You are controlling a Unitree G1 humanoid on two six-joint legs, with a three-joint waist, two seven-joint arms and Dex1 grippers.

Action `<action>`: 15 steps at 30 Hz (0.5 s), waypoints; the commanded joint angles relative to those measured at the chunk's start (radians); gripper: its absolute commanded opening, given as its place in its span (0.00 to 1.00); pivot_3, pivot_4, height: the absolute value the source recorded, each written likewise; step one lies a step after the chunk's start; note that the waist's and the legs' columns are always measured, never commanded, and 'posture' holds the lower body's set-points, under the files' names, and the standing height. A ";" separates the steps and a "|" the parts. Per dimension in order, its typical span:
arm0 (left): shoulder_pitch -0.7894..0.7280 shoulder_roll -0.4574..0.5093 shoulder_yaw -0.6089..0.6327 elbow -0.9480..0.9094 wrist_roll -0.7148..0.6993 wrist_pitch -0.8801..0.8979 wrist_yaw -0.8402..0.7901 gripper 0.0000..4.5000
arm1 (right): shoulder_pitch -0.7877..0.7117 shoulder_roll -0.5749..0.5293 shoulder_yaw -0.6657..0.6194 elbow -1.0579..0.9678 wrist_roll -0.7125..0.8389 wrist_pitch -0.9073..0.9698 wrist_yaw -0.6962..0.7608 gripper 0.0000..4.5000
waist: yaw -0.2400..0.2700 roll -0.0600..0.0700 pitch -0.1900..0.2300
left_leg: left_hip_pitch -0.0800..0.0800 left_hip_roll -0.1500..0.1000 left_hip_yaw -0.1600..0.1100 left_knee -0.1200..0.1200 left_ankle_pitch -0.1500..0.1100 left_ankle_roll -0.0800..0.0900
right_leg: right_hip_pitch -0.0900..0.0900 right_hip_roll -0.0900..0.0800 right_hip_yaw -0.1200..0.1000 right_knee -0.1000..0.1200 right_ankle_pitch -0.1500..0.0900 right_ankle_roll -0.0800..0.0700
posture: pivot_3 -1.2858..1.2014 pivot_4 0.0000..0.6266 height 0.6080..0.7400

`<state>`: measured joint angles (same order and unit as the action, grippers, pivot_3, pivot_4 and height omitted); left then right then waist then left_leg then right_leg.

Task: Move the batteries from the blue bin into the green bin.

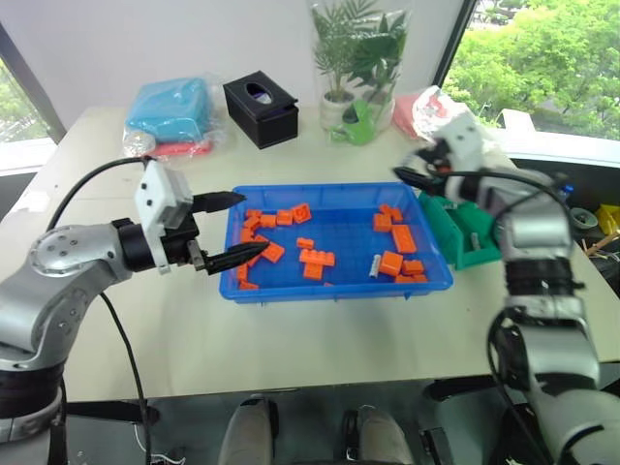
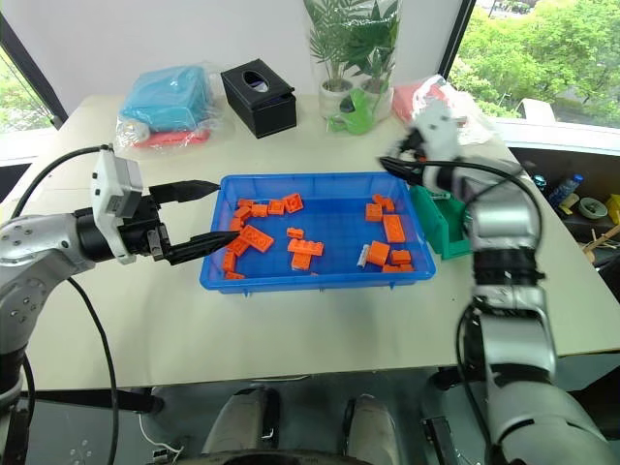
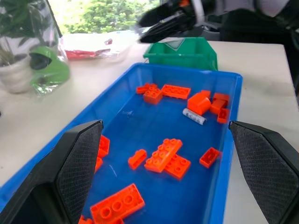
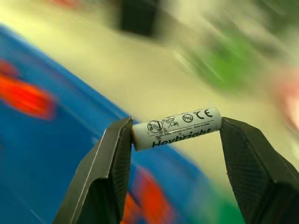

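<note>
The blue bin [image 1: 329,291] sits mid-table, scattered with orange blocks [image 1: 316,260]. One silver battery [image 1: 376,263] lies among them toward its right side, also visible in the left wrist view [image 3: 194,116]. My right gripper [image 1: 407,177] hangs above the bin's far right corner, just left of the green bin [image 1: 455,232]. It is shut on another battery [image 4: 177,127], held end to end between its fingers. My left gripper [image 1: 250,225] is open over the blue bin's left edge, with nothing between its fingers.
Along the far side of the table stand a black tissue box [image 1: 261,108], a potted plant [image 1: 354,58] with a light-green piece [image 1: 358,126], a light-blue bagged bundle [image 1: 171,111] and a bagged red item [image 1: 426,107]. The green bin touches the blue bin's right wall.
</note>
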<state>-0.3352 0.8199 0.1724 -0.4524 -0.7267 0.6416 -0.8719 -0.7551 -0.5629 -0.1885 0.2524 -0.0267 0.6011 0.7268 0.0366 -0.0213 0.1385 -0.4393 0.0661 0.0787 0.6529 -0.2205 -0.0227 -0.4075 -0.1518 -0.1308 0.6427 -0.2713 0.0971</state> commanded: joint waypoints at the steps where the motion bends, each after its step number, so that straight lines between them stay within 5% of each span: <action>1: -0.042 -0.013 -0.021 0.008 0.014 -0.029 -0.016 1.00 | 0.045 -0.045 -0.067 -0.145 0.016 0.110 -0.086 0.50 | -0.003 0.001 0.000 | 0.000 0.001 0.000 0.000 0.000 0.000 | 0.000 0.001 0.000 0.001 0.000 0.000 | 0.52 0.24 0.37; 5: -0.077 -0.030 -0.048 0.037 0.029 -0.038 -0.033 1.00 | 0.089 -0.081 -0.061 -0.154 0.014 0.135 -0.133 0.50 | -0.022 0.002 0.000 | 0.000 0.001 0.001 -0.003 0.002 0.002 | 0.000 0.001 0.000 0.004 0.001 0.002 | 0.52 0.24 0.37; 9: -0.100 -0.042 -0.062 0.058 0.041 -0.045 -0.047 1.00 | 0.092 -0.088 -0.047 -0.139 0.034 0.144 -0.150 0.95 | -0.028 0.002 0.000 | 0.000 0.001 0.001 -0.003 0.002 0.003 | 0.001 0.001 0.000 0.004 0.002 0.003 | 0.52 0.24 0.37; 10: -0.101 -0.044 -0.065 0.059 0.043 -0.046 -0.049 1.00 | 0.091 -0.091 -0.042 -0.133 0.036 0.138 -0.154 0.99 | -0.029 0.002 0.000 | 0.000 0.001 0.001 -0.003 0.002 0.003 | 0.000 0.001 0.000 0.004 0.002 0.004 | 0.52 0.24 0.37; 15: -0.084 -0.049 -0.062 0.042 0.044 -0.045 -0.047 1.00 | 0.071 -0.119 -0.055 -0.160 0.100 0.166 -0.115 0.99 | -0.024 0.002 0.000 | 0.000 0.001 0.001 -0.003 0.002 0.003 | 0.000 0.001 0.000 0.004 0.002 0.004 | 0.52 0.24 0.37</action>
<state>-0.4146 0.7727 0.0928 -0.3862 -0.6802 0.6158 -0.9166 -0.6514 -0.6524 -0.2165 0.1488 0.0330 0.7581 0.5901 0.0121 -0.0196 0.1387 -0.4392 0.0669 0.0792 0.6502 -0.2185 -0.0200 -0.4077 -0.1509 -0.1305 0.6463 -0.2698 0.1003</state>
